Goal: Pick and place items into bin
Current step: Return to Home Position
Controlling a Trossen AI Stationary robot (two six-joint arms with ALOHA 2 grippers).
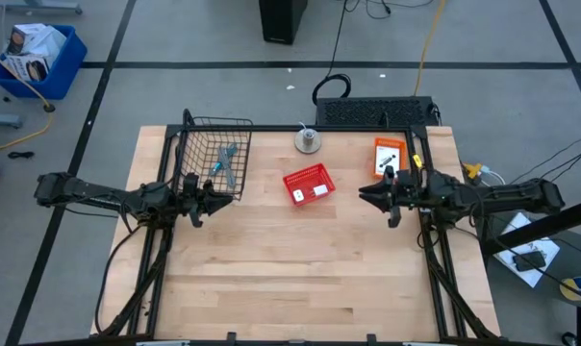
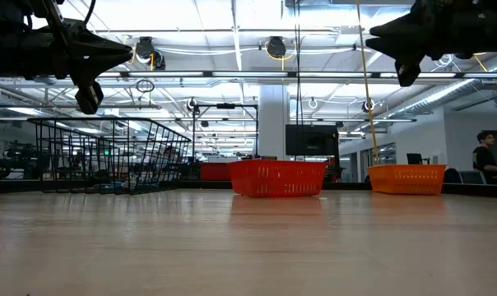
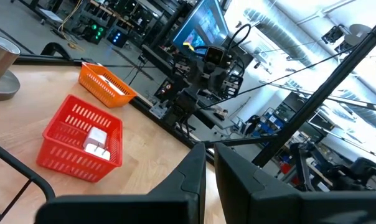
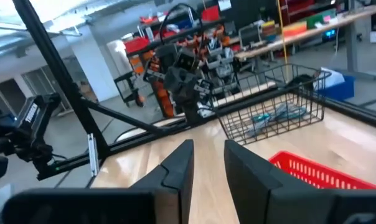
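Note:
Two white blocks point(image 1: 310, 191) lie in a small red basket point(image 1: 308, 176) at mid-table; the left wrist view also shows the blocks point(image 3: 96, 142). Slim grey and teal tools point(image 1: 226, 161) lie in a black wire basket point(image 1: 214, 130) at the far left. A white packet with black print point(image 1: 390, 157) lies in an orange basket point(image 1: 391, 143) at the far right. My left gripper point(image 1: 225, 200) hovers above the table beside the wire basket, fingers shut point(image 3: 210, 152). My right gripper point(image 1: 364, 195) hovers right of the red basket, with a narrow gap between its fingers point(image 4: 208, 149). Neither holds anything.
A round metal object point(image 1: 308, 140) stands at the table's far edge between the baskets. The near half of the wooden table point(image 1: 290, 279) is bare. In the low view both grippers point(image 2: 129, 52) point(image 2: 372, 34) hang well above the tabletop. A person point(image 2: 485, 160) sits far off in the room.

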